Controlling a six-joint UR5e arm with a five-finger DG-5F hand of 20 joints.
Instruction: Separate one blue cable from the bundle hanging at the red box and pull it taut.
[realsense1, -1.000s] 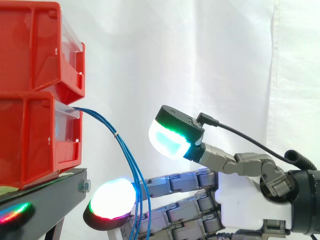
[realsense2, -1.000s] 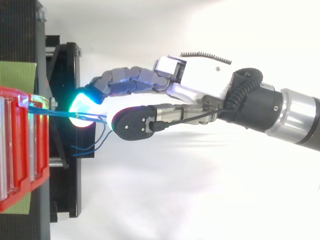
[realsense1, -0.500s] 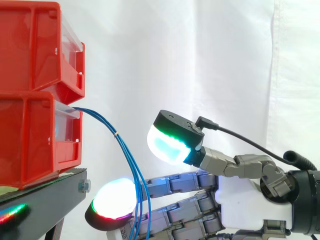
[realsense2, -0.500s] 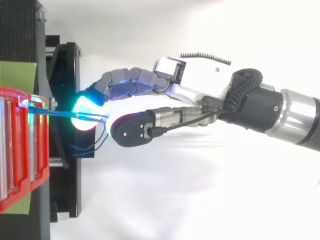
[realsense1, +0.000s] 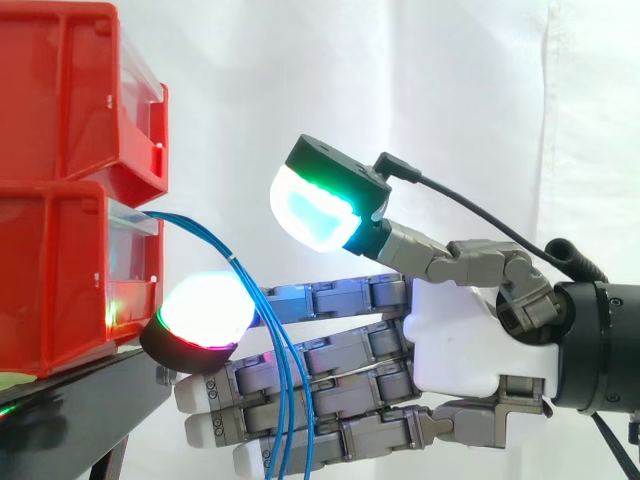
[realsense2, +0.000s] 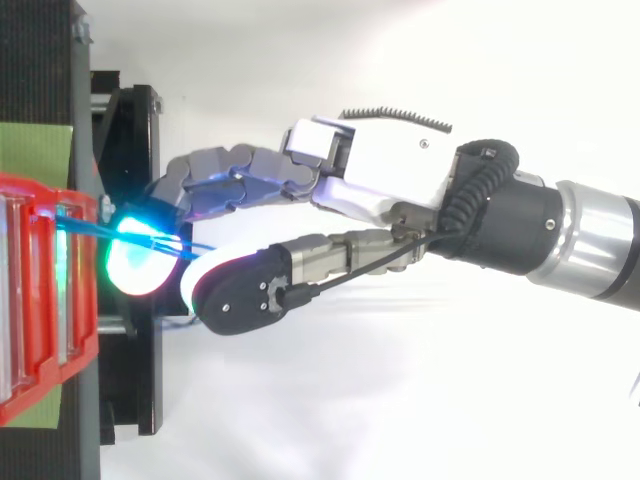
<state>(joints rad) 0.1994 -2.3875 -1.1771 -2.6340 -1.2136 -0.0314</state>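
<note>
Several thin blue cables (realsense1: 262, 330) come out of the lower red bin (realsense1: 60, 270), arch to the right and hang down past the picture's bottom edge. My hand (realsense1: 455, 335) reaches in from the right, open, with its fingers stretched out level toward the bin. The cables hang across these fingers. One glowing fingertip (realsense1: 200, 310) lies just left of the cables, close to the bin's front. The thumb's cyan-white pad (realsense1: 315, 210) stands raised above the cables, apart from them. In the top view the cables (realsense2: 150, 238) run between the cyan fingertip (realsense2: 135, 260) and the thumb (realsense2: 240, 295).
A second red bin (realsense1: 60, 90) is stacked on the lower one. Both rest on a black stand (realsense1: 80, 400) at the left. A white curtain hangs behind. Open room lies to the right of the bins around the arm.
The hand has risen and moved left toward the bins. Its glowing fingertip now sits by the lower bin's front, left of the cables, and the thumb is higher.
</note>
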